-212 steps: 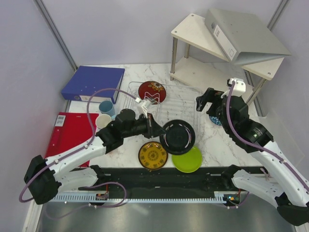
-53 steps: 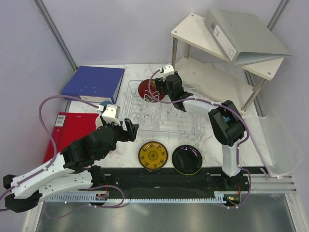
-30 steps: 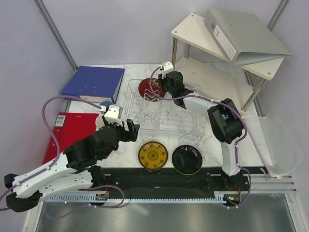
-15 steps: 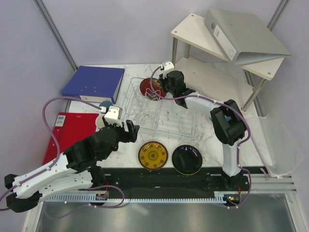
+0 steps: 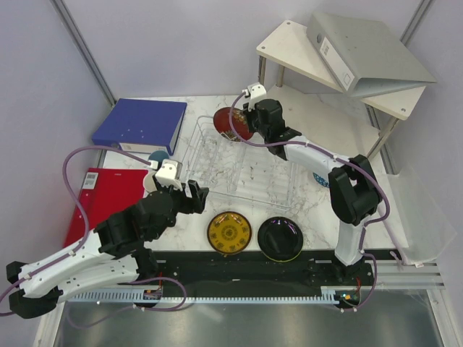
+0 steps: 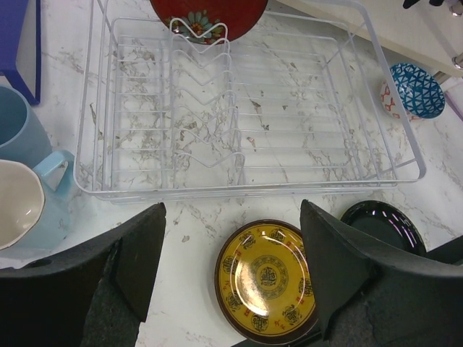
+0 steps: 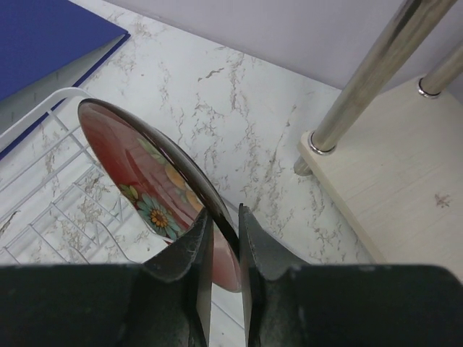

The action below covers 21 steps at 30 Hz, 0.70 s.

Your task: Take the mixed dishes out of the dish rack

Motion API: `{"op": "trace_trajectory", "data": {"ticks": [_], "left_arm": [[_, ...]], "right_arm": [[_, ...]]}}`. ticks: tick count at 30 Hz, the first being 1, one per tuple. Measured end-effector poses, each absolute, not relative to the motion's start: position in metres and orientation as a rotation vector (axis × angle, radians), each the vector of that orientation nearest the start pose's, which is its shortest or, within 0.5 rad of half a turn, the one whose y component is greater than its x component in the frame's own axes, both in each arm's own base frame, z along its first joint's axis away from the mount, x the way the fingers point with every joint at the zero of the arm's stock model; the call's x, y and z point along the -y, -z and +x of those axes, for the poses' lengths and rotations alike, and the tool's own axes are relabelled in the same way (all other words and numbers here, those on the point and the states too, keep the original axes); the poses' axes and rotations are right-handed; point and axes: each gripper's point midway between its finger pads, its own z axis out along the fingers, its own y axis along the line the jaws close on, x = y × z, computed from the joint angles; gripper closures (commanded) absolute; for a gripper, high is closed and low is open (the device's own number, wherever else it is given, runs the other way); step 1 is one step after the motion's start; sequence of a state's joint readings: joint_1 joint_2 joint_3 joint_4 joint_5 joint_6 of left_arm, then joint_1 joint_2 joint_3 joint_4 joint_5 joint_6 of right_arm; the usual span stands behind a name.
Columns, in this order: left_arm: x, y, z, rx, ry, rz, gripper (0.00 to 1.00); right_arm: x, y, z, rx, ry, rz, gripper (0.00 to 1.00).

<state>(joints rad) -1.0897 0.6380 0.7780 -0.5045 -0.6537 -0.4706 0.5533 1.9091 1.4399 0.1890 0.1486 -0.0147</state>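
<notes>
Two claws are under report, both mine.

Overhead view: my right claw [image 5: 247,124] is closed on the rim of the dark red floral plate [image 5: 228,119] at the far end of the dish rack [image 5: 253,177]. The plate stands tilted on edge. My left claw [image 5: 201,196] hangs with its jaws wide apart, holding nothing, over the tabletop [image 5: 311,210] just off the rack's near left corner. No other dish shows in the rack. In front of it lie the yellow-brown plate [image 5: 229,233] and, beside that, the glossy black plate [image 5: 281,238].

Left wrist view: the small blue patterned dish [image 6: 412,90] sits outside the rack's right end. The light-blue mug [image 6: 18,137] and the white mug [image 6: 14,202] stand outside its left end, close together.

Right wrist view: my fingers [image 7: 192,260] pinch the plate's rim, one on each face. Whether the opposite edge rests in the wire I cannot tell, though it is in frame.

Handling, as judged: glazed ceramic, so stiff, slippery and liable to chip, and fairly heavy for a rim pinch. The hold is thin and off the plate's centre, so the plate may swing. Slow travel is advised.

Surface: a hard, marble-patterned tabletop, unforgiving to a dropped dish.

Room: the white shelf's steel legs [image 7: 372,76] stand close behind the plate. A blue binder [image 5: 141,123] lies at the far left and a red folder [image 5: 101,199] nearer on the left. The likeliest landing place, in my judgement, is the near tabletop beside the two plates.
</notes>
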Motion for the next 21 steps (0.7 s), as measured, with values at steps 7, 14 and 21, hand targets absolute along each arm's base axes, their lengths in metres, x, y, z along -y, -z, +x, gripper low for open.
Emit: {"op": "trace_trajectory", "data": {"ticks": [7,14,21], "left_arm": [[0.171,-0.246,0.193,-1.884,0.434,0.156,0.19],[0.168,-0.248,0.196,-1.871,0.417,0.133,0.19],[0.171,-0.254,0.201,-1.84,0.432,0.1,0.2]], "right_arm": [[-0.267,-0.237,0.498,-1.777,-0.229,-0.344,1.0],[-0.249,-0.307,0.466,-1.727,-0.326,-0.186,1.0],[-0.233,-0.359,0.423,-1.646,-0.467,-0.085,1.0]]}}
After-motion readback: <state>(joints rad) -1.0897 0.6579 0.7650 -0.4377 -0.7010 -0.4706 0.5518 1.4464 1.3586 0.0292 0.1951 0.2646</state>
